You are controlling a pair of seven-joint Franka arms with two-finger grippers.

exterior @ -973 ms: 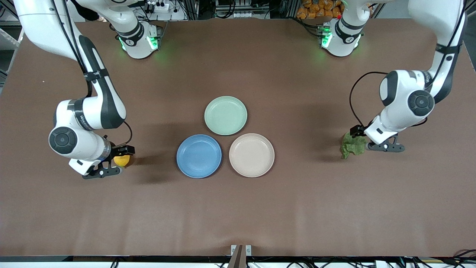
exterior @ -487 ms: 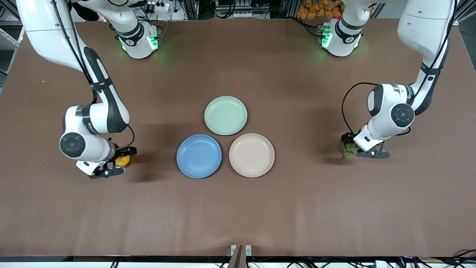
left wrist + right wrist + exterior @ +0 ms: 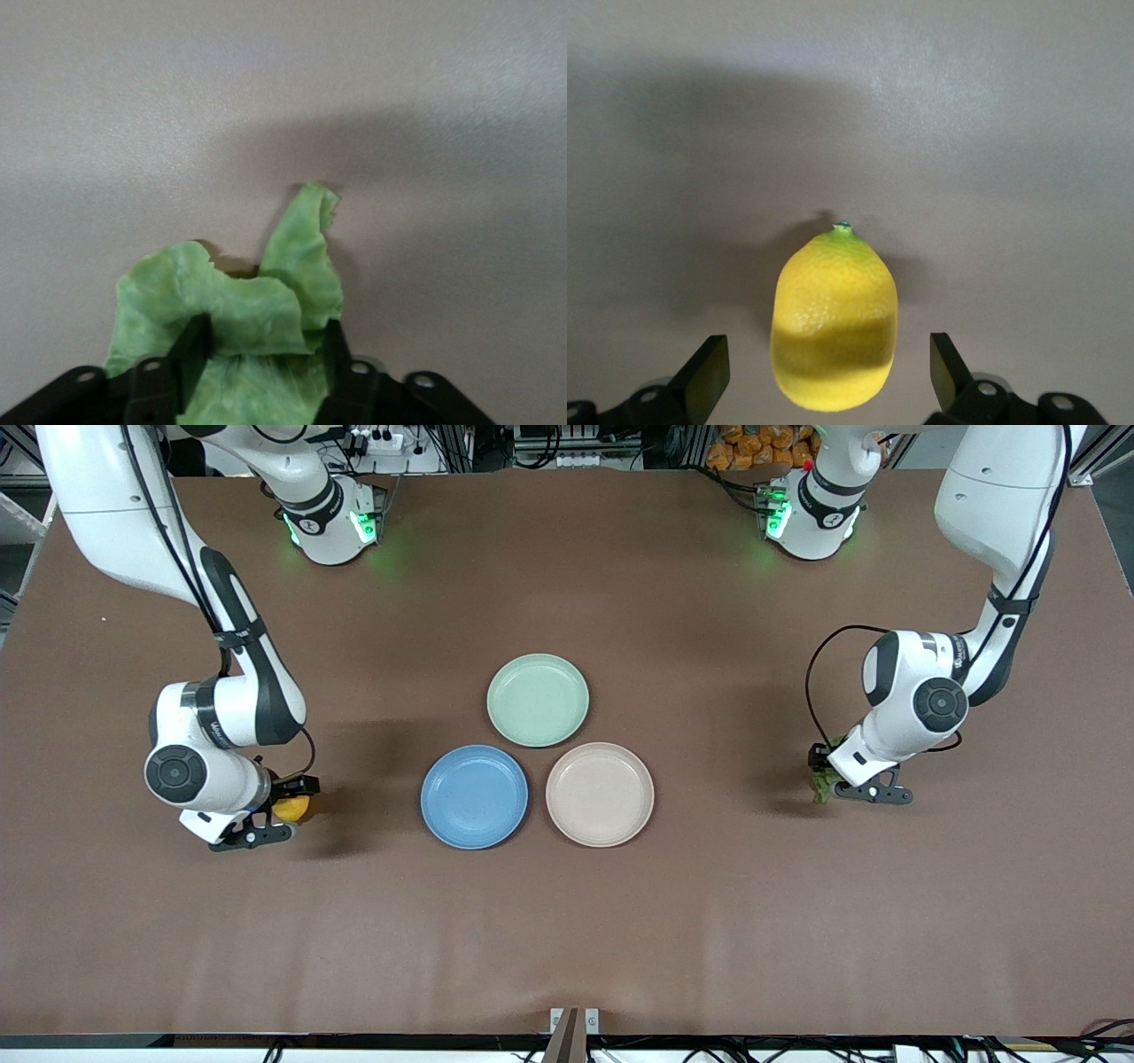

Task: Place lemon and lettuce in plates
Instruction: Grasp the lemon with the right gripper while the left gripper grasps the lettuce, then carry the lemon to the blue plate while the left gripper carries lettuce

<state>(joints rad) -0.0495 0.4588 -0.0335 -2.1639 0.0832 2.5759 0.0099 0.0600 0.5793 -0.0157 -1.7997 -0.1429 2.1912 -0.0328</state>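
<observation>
We see the right gripper (image 3: 824, 376) low at the right arm's end of the table, fingers spread wide on either side of the lemon (image 3: 834, 319), not touching it. The left gripper (image 3: 261, 354) sits at the left arm's end, fingers closing on the lettuce (image 3: 235, 310) lying on the table. The blue plate (image 3: 474, 796) and beige-pink plate (image 3: 600, 794) lie side by side between them.

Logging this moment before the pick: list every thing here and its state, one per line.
lemon: on table, between open jaws, not gripped
lettuce: on table, jaws astride it
blue plate: empty
beige-pink plate: empty
green plate: empty
right gripper: open, at lemon
left gripper: at lettuce
</observation>
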